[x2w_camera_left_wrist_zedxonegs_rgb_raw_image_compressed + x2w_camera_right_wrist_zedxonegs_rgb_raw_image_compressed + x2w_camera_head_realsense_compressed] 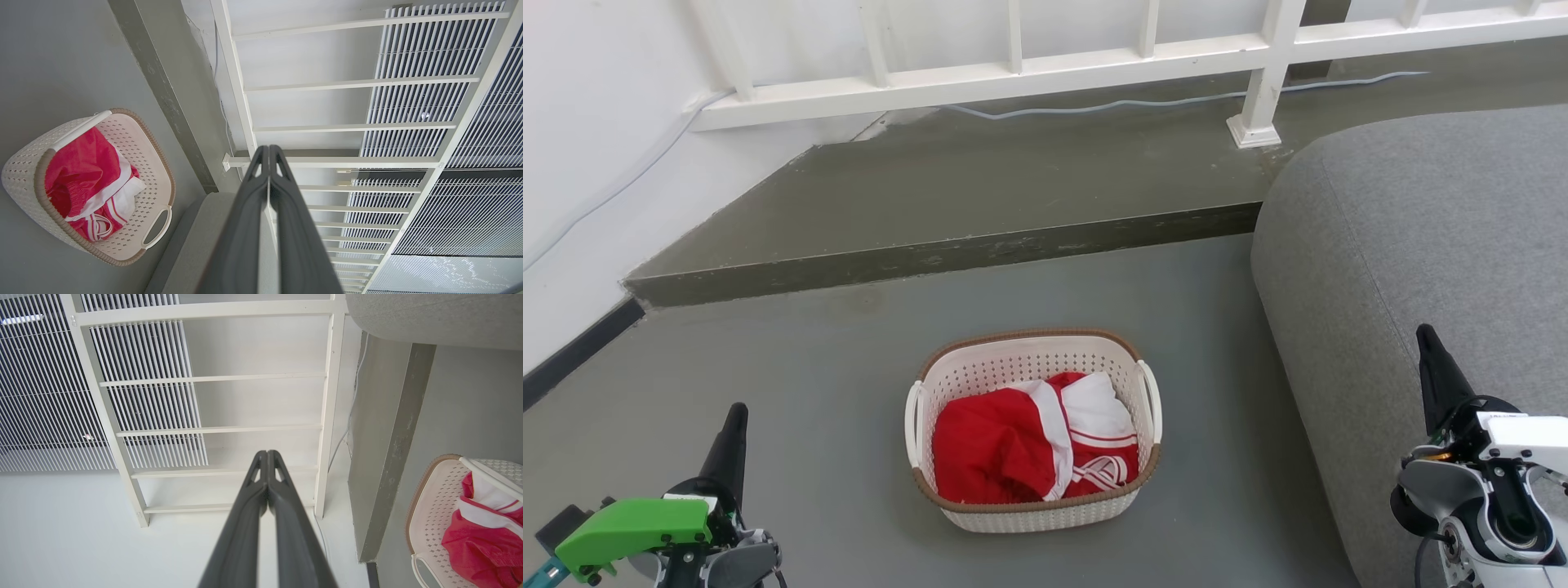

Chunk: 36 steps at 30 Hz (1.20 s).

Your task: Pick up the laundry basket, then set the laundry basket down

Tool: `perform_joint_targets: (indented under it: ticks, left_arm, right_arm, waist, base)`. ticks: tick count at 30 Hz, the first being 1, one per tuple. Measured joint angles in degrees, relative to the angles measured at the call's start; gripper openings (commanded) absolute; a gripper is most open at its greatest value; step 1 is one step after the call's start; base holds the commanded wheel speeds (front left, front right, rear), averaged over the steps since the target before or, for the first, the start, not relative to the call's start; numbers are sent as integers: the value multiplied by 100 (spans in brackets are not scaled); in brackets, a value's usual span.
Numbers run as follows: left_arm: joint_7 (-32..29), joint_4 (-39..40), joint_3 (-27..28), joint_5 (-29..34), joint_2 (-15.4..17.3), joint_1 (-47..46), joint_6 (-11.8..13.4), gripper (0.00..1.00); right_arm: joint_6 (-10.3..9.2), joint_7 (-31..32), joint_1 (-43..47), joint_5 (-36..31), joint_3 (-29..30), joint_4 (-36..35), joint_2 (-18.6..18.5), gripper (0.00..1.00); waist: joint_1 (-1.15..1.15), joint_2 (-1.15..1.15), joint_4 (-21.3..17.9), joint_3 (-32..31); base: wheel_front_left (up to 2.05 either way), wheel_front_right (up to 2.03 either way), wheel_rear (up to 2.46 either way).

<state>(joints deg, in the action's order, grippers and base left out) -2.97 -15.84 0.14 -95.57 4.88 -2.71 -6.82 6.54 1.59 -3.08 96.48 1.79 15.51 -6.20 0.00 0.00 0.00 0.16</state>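
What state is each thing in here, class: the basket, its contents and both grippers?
laundry basket: upright on the floor, ungrasped.
clothes: crumpled inside the basket.
left gripper: shut, empty, away from the basket.
right gripper: shut, empty, away from the basket.

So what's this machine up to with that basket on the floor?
Nothing is being handled now. The laundry basket, with red-and-white clothes inside, sits on the grey floor beside a grey sofa. The left gripper and right gripper hang on either side, fingers shut, touching nothing.
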Motion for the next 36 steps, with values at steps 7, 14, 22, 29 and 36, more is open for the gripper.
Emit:
perform_joint_targets:
  ticks: [7,14,22,29,36]
  left_arm:
    - [0,-3,3,0,-1,-2,-4,0]
    - [0,-7,7,0,-1,-5,-5,0]
    - [-1,-9,11,0,-2,-26,-5,0]
    - [-1,-10,13,1,-2,-32,-5,0]
    - [-2,-12,16,1,-2,-34,-5,0]
  right_arm:
    - [0,4,-1,0,4,4,2,0]
    - [1,5,-2,-1,7,11,9,0]
    - [1,5,-2,-1,14,23,18,0]
    - [1,5,-3,-1,19,27,21,0]
    - [1,7,-3,-1,24,31,22,0]
  waist:
    - [0,0,0,0]
    - [0,0,0,-1]
    - [0,0,0,-1]
    - [0,0,0,-1]
    - [0,0,0,-1]
  base:
    - [0,0,0]
    - [0,0,0]
    - [0,0,0]
    - [0,0,0]
    - [0,0,0]
